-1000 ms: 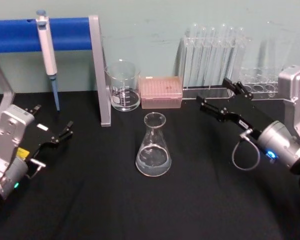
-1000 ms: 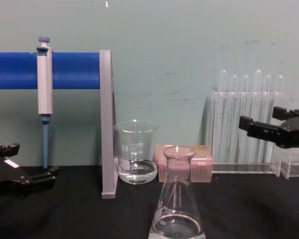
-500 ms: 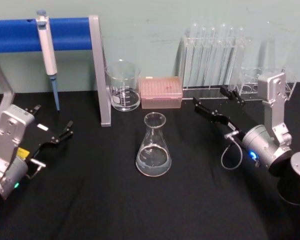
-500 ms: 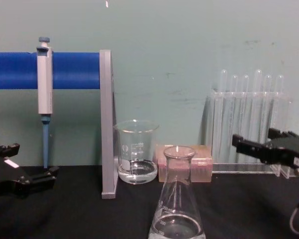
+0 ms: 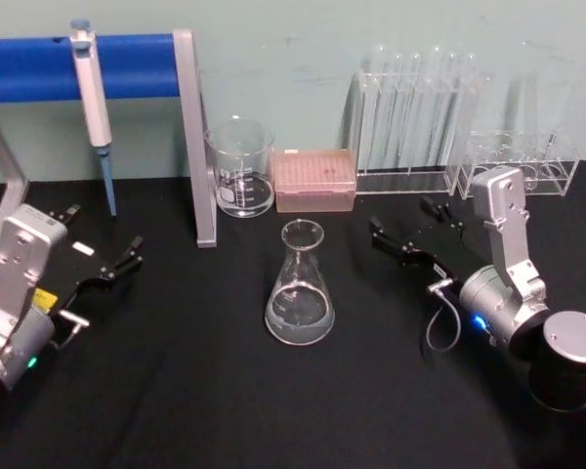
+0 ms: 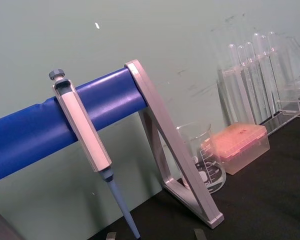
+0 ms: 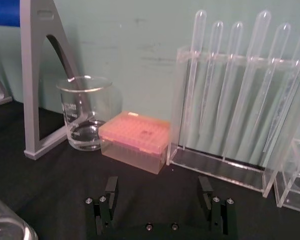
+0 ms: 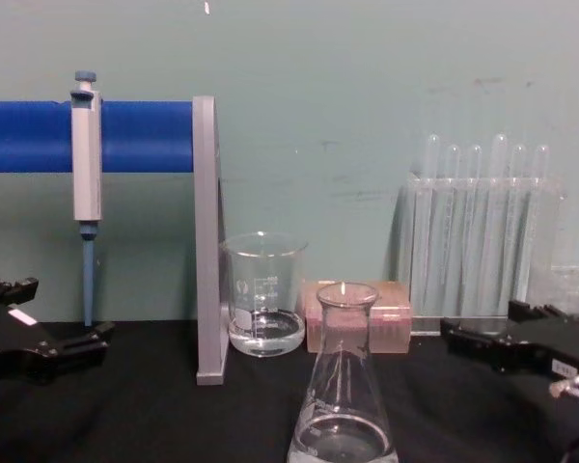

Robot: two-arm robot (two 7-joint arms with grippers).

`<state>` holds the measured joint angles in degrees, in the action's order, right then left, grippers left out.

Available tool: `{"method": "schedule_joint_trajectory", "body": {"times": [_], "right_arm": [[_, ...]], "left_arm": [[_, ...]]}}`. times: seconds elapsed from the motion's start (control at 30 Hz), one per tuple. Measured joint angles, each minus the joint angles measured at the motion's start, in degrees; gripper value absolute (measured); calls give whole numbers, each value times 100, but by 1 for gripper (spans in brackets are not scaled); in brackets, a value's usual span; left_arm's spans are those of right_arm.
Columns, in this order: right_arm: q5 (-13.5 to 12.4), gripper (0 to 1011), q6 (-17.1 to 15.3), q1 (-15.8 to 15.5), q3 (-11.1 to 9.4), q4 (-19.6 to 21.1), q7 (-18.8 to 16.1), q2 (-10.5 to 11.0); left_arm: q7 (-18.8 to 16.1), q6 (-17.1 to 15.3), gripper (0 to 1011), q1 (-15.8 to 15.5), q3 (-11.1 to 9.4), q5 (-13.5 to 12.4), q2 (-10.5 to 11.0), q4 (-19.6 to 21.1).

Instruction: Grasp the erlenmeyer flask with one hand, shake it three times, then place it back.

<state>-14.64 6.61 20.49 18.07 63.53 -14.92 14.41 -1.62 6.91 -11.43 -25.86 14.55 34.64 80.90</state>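
The erlenmeyer flask (image 5: 300, 288) stands upright on the black table, mid-scene, with a little clear liquid in its base; it rises at the near centre of the chest view (image 8: 343, 405), and its edge shows in the right wrist view (image 7: 5, 227). My right gripper (image 5: 400, 215) hovers low over the table to the flask's right, open and holding nothing, its tips pointing toward the back left (image 8: 482, 323) (image 7: 158, 187). About a flask's width separates it from the glass. My left gripper (image 5: 105, 230) rests open at the far left (image 8: 63, 311).
Behind the flask stand a glass beaker (image 5: 240, 171) and a pink tip box (image 5: 314, 179). A test tube rack (image 5: 415, 117) and a smaller clear rack (image 5: 518, 156) line the back right. A pipette (image 5: 93, 88) hangs on the blue stand, whose grey post (image 5: 195, 147) is left of the beaker.
My right gripper has dropped toward the table and drawn nearer and leftward, closer to the flask, still open. The flask and the left arm have not moved.
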Motion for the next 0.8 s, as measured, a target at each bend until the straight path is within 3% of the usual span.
{"method": "schedule_joint_trajectory", "body": {"times": [0.8], "right_arm": [[255,1003,-129,-43,-143,-96,-127,-95]], "left_arm": [[0,0,1001,0,0,0,0,0]]}}
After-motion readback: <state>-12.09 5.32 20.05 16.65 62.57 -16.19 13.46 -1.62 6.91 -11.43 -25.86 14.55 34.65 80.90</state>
